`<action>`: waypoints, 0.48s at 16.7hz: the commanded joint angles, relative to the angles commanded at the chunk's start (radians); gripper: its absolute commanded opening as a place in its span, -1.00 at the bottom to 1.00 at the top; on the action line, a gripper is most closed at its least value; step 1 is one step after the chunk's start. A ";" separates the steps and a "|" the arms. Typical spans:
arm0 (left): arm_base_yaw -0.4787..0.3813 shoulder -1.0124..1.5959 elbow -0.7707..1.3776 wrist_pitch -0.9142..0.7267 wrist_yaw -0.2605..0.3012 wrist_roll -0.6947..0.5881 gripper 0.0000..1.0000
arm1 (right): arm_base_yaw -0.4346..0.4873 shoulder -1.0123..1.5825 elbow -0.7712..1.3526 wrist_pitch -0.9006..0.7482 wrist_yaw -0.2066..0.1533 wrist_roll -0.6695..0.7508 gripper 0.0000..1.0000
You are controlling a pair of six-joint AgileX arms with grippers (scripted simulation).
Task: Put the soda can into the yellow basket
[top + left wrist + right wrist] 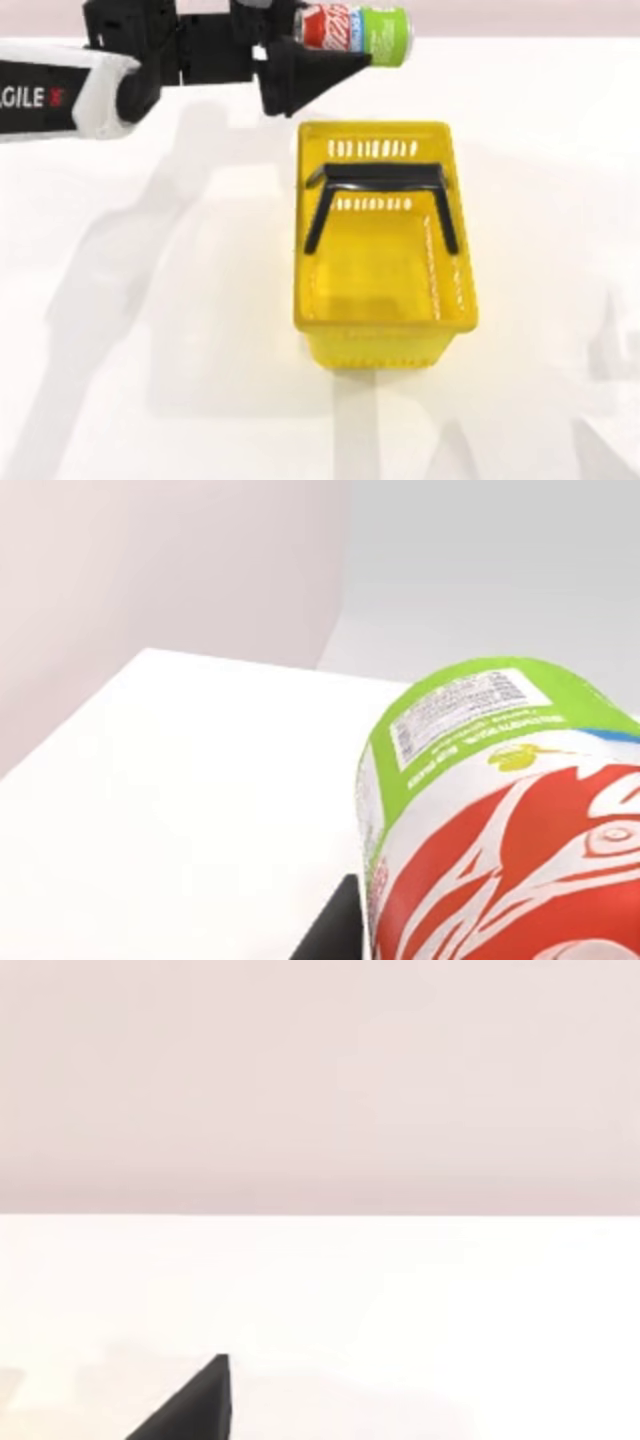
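Red-and-green soda can (357, 33) (white script lettering) in left gripper (345, 45)

The can (500, 820) fills the near corner of the left wrist view, lying tilted, its green end with a white printed label pointing away and its red part with white lettering closest. A thin blue stripe separates green from red. A dark piece of the gripper (335, 925) shows just beside it. Beyond lies the white table (180, 800), meeting pale walls (170, 560).
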 joint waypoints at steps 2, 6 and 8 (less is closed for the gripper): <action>-0.009 -0.022 -0.017 0.086 0.074 -0.033 -1.00 | 0.000 0.000 0.000 0.000 0.000 0.000 1.00; -0.014 -0.038 -0.025 0.135 0.120 -0.051 -1.00 | 0.000 0.000 0.000 0.000 0.000 0.000 1.00; -0.014 -0.038 -0.025 0.135 0.120 -0.051 -1.00 | 0.000 0.000 0.000 0.000 0.000 0.000 1.00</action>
